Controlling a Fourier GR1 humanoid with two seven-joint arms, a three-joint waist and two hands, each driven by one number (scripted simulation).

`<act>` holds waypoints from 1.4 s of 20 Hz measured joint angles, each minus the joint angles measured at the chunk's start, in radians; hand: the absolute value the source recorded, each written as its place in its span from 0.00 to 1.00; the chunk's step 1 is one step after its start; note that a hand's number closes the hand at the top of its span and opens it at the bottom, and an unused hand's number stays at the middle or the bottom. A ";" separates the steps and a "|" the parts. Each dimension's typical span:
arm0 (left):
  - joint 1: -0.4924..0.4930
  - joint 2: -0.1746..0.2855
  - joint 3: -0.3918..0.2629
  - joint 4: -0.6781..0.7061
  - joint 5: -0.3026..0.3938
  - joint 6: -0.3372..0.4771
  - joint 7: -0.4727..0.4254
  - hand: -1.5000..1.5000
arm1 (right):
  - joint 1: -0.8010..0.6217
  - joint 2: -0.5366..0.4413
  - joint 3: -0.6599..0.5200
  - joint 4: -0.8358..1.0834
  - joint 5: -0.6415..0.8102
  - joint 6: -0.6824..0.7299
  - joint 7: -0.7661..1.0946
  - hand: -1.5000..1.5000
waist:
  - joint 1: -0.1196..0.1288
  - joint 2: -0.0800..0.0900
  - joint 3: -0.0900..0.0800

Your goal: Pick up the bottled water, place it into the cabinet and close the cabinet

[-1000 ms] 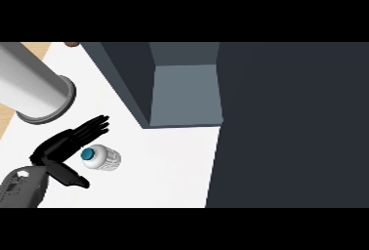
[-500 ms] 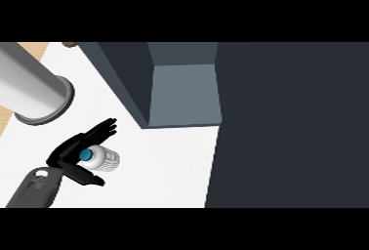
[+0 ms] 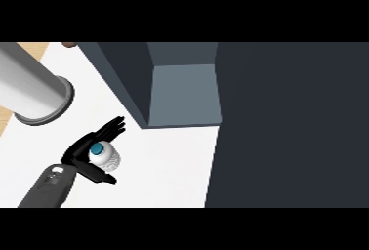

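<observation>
At lower left of the counter top [image 3: 169, 161], one grey forearm [image 3: 49, 188] is seen coming in from the lower edge, angled up and to the right. It is the left arm. Left hand [image 3: 78, 155] is set side-on against the bottled water [image 3: 107, 157]. Fingers [image 3: 112, 128] are held straight and fanned toward the cabinet [image 3: 184, 93], with the thumb [image 3: 99, 176] stretched out below the bottle. No curl round the bottle is seen, so the hand is taken as open, with the bottle bracketed between fingers and thumb.

Bottle count: one, blue cap [image 3: 96, 148] facing up, standing on the counter near its left edge, apart from the cabinet. Cabinet count: one, at the counter's far edge, its grey interior exposed. One dark panel [image 3: 288, 127] is seen along the right edge. One large silver cylinder [image 3: 32, 93] is seen at the far-left corner.
</observation>
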 measured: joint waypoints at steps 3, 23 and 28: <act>-0.026 -0.014 -0.009 0.028 0.009 -0.001 -0.012 1.00 | 0.004 -0.004 0.009 0.002 -0.001 -0.005 -0.009 0.00 | -0.001 0.000 0.000; 0.046 -0.223 0.059 -0.117 0.090 0.573 -0.192 1.00 | -0.009 -0.032 -0.004 0.003 -0.008 -0.051 0.012 0.00 | 0.041 -0.014 0.004; 0.086 -0.270 -0.022 -0.223 0.221 0.652 -0.162 1.00 | 0.010 -0.038 0.013 -0.004 -0.006 -0.062 0.011 0.00 | 0.038 -0.014 0.005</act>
